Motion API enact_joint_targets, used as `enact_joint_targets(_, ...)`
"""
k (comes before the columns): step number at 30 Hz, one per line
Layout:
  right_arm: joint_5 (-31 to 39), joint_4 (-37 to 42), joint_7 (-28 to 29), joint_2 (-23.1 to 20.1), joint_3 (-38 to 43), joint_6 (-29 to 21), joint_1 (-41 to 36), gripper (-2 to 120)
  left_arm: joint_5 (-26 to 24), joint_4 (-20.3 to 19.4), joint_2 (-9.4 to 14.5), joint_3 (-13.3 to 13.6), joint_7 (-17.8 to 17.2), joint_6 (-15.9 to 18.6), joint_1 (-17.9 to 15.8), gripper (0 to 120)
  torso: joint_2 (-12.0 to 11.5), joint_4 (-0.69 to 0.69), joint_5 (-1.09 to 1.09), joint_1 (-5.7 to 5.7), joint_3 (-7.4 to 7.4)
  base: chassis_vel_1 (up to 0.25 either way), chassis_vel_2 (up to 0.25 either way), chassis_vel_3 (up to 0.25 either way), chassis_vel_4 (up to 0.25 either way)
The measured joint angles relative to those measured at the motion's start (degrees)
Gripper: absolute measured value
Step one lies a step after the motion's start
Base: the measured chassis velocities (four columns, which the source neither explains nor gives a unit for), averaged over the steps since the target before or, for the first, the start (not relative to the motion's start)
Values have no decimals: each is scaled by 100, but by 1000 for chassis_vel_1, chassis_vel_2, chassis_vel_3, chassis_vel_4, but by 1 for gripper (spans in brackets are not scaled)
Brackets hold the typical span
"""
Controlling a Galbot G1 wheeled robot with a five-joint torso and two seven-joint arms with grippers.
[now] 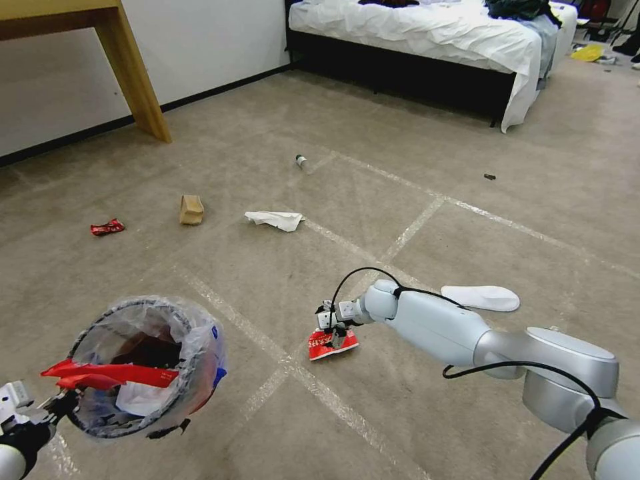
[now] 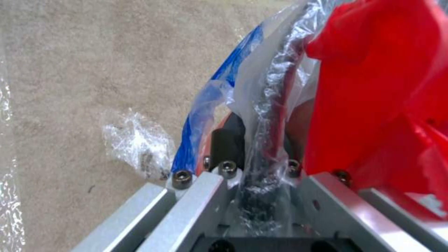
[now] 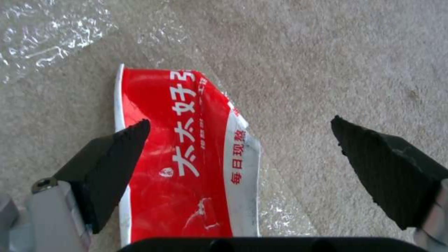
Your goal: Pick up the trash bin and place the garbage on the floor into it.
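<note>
The left tool gripped the rim of the trash bin, held low at the robot's left above the floor, a red wrapper across its mouth. The right tool, fingers spread wide, hovered over a red snack packet on the carpet. A tissue, tan packet and crushed can lay beyond.

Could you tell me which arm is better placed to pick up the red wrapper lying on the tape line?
Right: the right gripper hovers open over the red wrapper, while the left gripper is clamped on the trash bin.
</note>
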Motion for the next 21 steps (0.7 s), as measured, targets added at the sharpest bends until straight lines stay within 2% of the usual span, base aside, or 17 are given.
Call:
enact_joint_targets(16, -337, -603, 164, 214, 138, 310, -109, 98, 2, -50, -2, -7, 9, -10, 3, 1, 0, -1, 1, 0, 0, 0, 0, 0, 0)
enact_joint_targets(21, -439, -827, 449, 302, 173, 450, -200, 92, 2, -48, 9, 6, 8, -10, 6, 1, 0, 0, 1, 0, 0, 0, 0, 0, 0)
